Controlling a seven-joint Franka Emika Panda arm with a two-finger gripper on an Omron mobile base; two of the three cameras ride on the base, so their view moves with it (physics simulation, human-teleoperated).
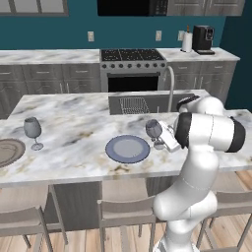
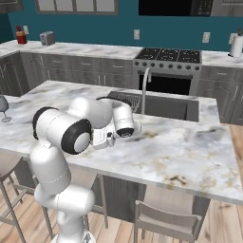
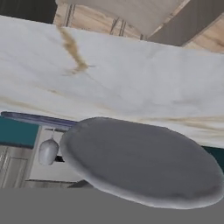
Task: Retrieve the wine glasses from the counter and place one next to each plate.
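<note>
One wine glass [image 1: 154,129] is held tilted just right of the pale blue plate [image 1: 127,148] on the marble island [image 1: 74,125]. My gripper [image 1: 161,140] reaches in from the right at stem height and is shut on this glass. Its round foot [image 3: 144,162] looms large in the hand view, hiding the fingertips. The other wine glass [image 1: 32,129] stands at the island's left beside the brownish plate [image 1: 7,151]; it also appears as a small glass [image 3: 48,151] and at the far left [image 2: 2,105]. The counter [image 1: 49,55] runs along the back wall.
A sink with a tall faucet [image 1: 170,83] and a wire rack [image 1: 134,105] sits in the island behind the plates. Stools [image 1: 125,209] stand along the near edge. A stove [image 1: 132,61] and a coffee machine [image 1: 203,39] are at the back.
</note>
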